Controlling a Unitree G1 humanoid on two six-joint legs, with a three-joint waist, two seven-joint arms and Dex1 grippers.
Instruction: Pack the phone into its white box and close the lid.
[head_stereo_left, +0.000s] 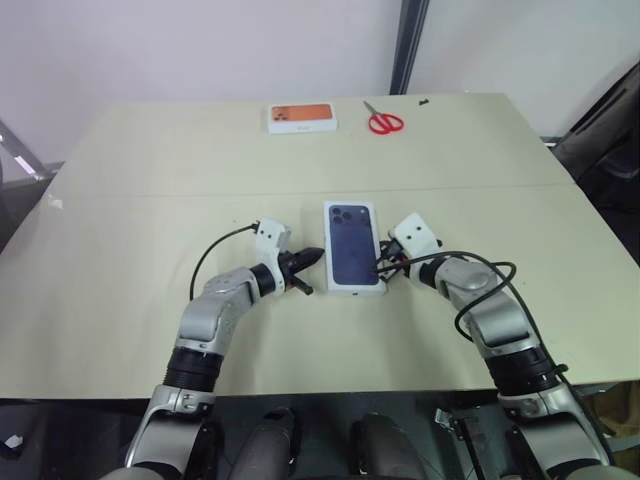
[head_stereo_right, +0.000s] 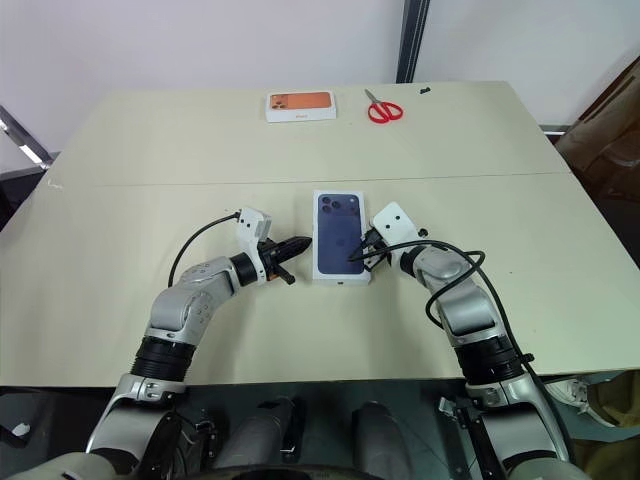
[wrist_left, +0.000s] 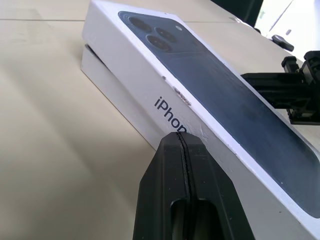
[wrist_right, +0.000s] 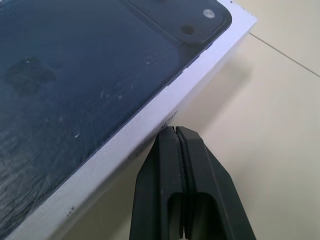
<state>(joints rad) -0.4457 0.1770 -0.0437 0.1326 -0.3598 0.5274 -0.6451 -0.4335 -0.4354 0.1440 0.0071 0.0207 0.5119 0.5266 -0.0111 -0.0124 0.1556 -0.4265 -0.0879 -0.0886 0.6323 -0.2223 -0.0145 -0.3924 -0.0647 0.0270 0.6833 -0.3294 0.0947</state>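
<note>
The lid (head_stereo_left: 354, 243), white with a dark blue phone picture on top, lies on the white box (wrist_left: 107, 80) at the table's middle. A strip of the box's side shows beneath the lid's left edge. The phone is hidden. My left gripper (head_stereo_left: 318, 255) is shut, its tip at the lid's left side wall (wrist_left: 165, 107) by the printed lettering. My right gripper (head_stereo_left: 380, 266) is shut too, its tip at the lid's right side wall (wrist_right: 165, 107) about midway along. Neither holds anything.
At the table's far edge lie a white box with an orange picture (head_stereo_left: 302, 117) and red scissors (head_stereo_left: 383, 121), with a small black item (head_stereo_left: 424, 101) behind them. A seam (head_stereo_left: 150, 192) crosses the table beyond the box.
</note>
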